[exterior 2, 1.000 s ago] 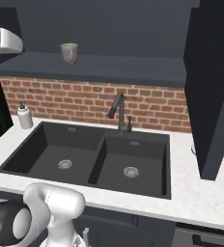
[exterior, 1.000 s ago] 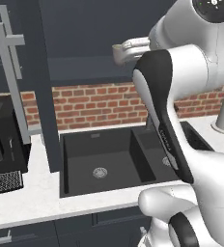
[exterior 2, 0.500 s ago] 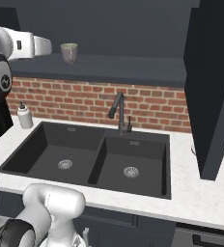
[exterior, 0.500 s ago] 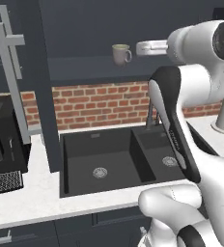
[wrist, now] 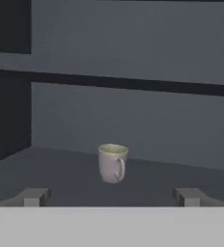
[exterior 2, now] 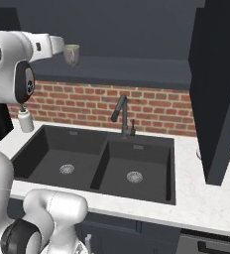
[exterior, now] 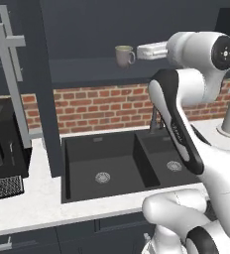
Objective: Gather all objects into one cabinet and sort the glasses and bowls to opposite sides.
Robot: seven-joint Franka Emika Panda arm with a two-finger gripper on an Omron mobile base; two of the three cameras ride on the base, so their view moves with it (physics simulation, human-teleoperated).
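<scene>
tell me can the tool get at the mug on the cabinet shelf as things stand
Probably yes. In the hand view the mug stands upright and alone on the shelf, centred ahead of the open tool, with bare shelf between them and nothing in the way.

Red brick backsplash (exterior 2: 151,106) — black double sink (exterior 2: 99,163), white counter (exterior 2: 206,198)

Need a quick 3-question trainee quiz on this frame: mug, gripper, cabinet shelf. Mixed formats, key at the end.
1. True or false: the gripper is shut on the mug.
2. Where does the mug stand? A) in the sink B) on the cabinet shelf C) on the counter
3. Fill in: in the hand view the mug stands ____, with its handle facing the camera.

Key
1. False: the fingertips are spread wide, short of the mug.
2. B
3. upright
</scene>
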